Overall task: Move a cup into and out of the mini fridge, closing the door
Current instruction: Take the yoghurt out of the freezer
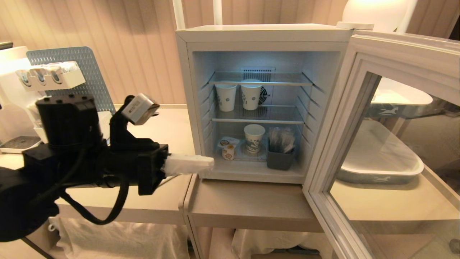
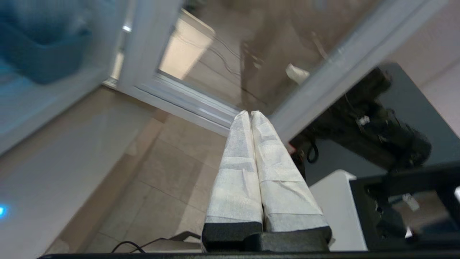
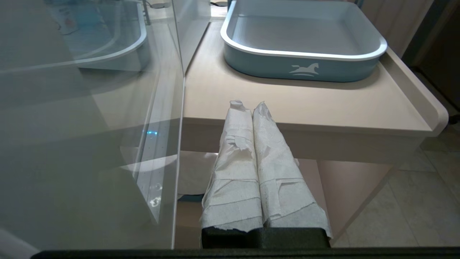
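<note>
Head view: fridge (image 1: pixel 264 34) door (image 1: pixel 363 118) open, cup (image 1: pixel 228 152) low center. Left gripper (image 1: pixel 212 163) clenched empty, left of it. Right gripper (image 3: pixel 248 106) clenched empty.

Mini fridge (image 1: pixel 258 36) at frame centre, door (image 1: pixel 395 118) swung open to right. Bottom shelf: cup (image 1: pixel 228 151) at left, paper cup (image 1: pixel 254 138) beside it in the middle, bin (image 1: pixel 280 158) at right. Two paper cups (image 1: pixel 238 96) on mid shelf. Left gripper (image 1: pixel 210 163) lower left, just before fridge's front edge
</note>
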{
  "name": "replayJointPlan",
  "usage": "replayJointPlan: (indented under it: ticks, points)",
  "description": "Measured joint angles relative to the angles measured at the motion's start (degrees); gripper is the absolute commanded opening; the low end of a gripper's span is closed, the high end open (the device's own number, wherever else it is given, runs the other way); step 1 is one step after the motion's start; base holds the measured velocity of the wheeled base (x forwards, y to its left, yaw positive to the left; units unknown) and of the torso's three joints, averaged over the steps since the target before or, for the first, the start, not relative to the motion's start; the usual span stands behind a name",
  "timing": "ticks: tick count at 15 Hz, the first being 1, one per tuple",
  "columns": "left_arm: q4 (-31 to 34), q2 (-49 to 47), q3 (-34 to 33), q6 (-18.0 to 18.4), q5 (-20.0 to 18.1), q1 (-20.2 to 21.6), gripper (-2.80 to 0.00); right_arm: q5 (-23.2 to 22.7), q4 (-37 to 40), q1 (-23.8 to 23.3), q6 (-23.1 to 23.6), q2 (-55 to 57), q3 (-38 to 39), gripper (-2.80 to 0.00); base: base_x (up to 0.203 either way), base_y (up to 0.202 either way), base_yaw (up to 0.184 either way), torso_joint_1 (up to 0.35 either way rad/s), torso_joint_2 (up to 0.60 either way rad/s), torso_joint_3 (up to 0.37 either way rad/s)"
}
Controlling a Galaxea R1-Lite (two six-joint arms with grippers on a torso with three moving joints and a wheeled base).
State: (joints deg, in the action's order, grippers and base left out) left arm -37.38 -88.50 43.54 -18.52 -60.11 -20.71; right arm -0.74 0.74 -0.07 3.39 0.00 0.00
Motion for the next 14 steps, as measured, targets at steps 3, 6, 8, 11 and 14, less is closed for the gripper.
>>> replayJointPlan:
  ticks: [3, 6, 8, 11, 14]
  points:
    - [4.7, 8.8, 2.8, -5.5, 9.1, 8.2, -2.80, 0.0, 0.0, 0.0, 0.0, 0.0, 0.0, -2.80, 0.000, 0.000, 0.000, 0.000, 0.00, 0.000]
    - [25.1, 23.2, 11.5, -6.7, 21.1, 21.1, -2.80, 0.0, 0.0, 0.0, 0.0, 0.0, 0.0, -2.80, 0.000, 0.000, 0.000, 0.000, 0.00, 0.000]
    - [41.0, 34.4, 15.3, -6.1, 29.0, 29.5, -2.80, 0.0, 0.0, 0.0, 0.1, 0.0, 0.0, -2.80, 0.000, 0.000, 0.000, 0.000, 0.00, 0.000]
    - [57.6, 50.7, 15.5, -1.7, 35.2, 34.8, -2.80, 0.0, 0.0, 0.0, 0.0, 0.0, 0.0, -2.80, 0.000, 0.000, 0.000, 0.000, 0.00, 0.000]
    - [71.4, 60.7, 17.0, 1.1, 39.8, 27.9, -2.80, 0.0, 0.0, 0.0, 0.0, 0.0, 0.0, -2.80, 0.000, 0.000, 0.000, 0.000, 0.00, 0.000]
